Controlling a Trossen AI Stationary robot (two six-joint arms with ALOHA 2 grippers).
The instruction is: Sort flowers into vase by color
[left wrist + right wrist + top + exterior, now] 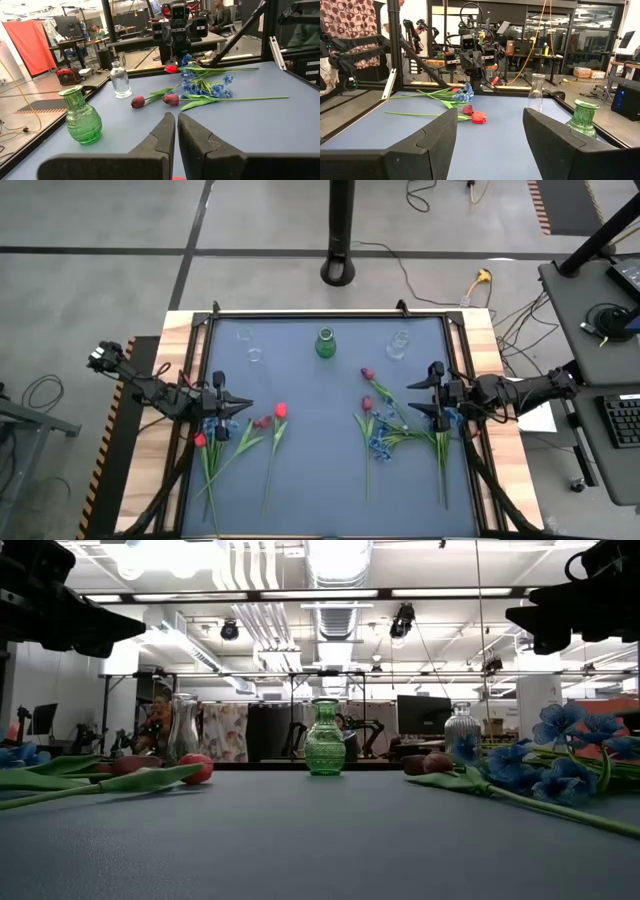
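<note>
Hovering over scattered flowers (380, 430), left pincer (245, 409) pressed together, right pincer (412, 399) half open, both empty

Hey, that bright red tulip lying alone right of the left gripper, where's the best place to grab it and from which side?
Probably the green stem just below the red tulip, coming straight down with the left gripper. The flower lies flat on the mat, stem running toward the near edge, so closing across the thin stem should avoid crushing the bloom.
</note>
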